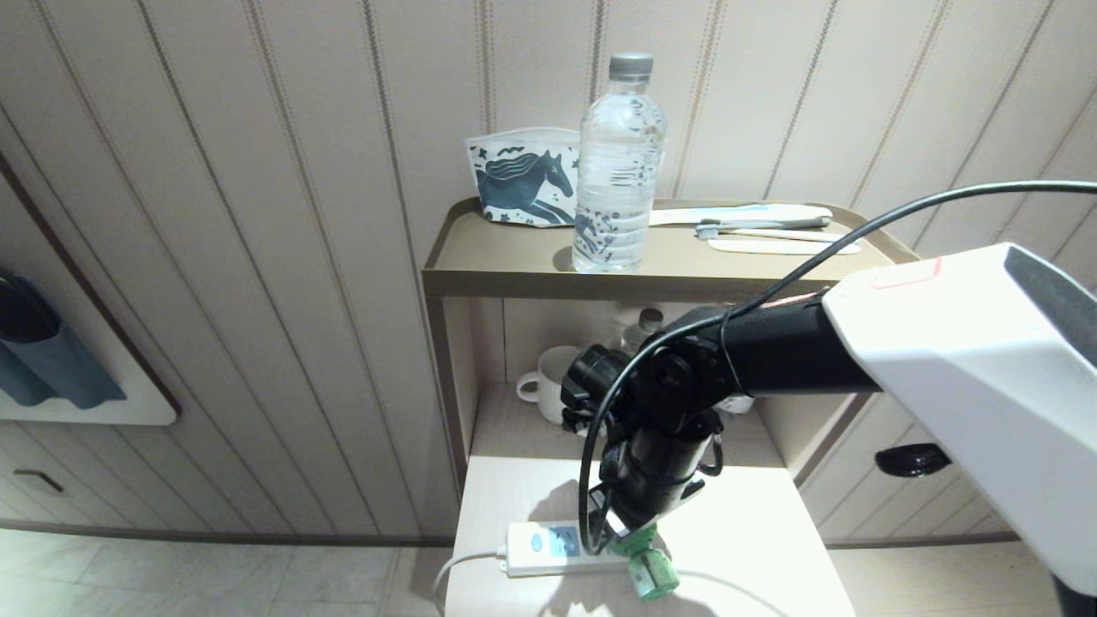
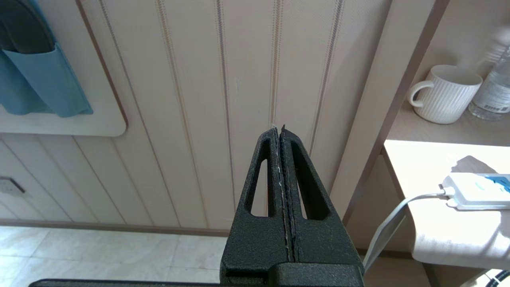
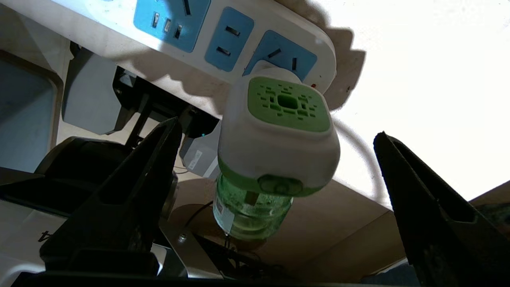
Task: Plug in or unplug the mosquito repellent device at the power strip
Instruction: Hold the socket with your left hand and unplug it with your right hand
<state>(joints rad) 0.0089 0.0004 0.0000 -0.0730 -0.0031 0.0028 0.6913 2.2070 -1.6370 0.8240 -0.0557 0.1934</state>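
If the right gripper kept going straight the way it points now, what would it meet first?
Most likely the mosquito repellent device, which sits between the open right gripper fingers, plugged into the power strip; depth is hard to judge.

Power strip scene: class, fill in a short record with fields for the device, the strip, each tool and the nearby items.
device: mosquito repellent device, plugged into the end socket panel of the power strip, green bottle hanging past the table edge
strip: lies near the front edge of the table, other two panels free
right tool: open, fingers either side of the device, not touching it
left tool: shut, empty, facing the wall panelling
nearby: white mug on the lower shelf; water bottle on the top shelf
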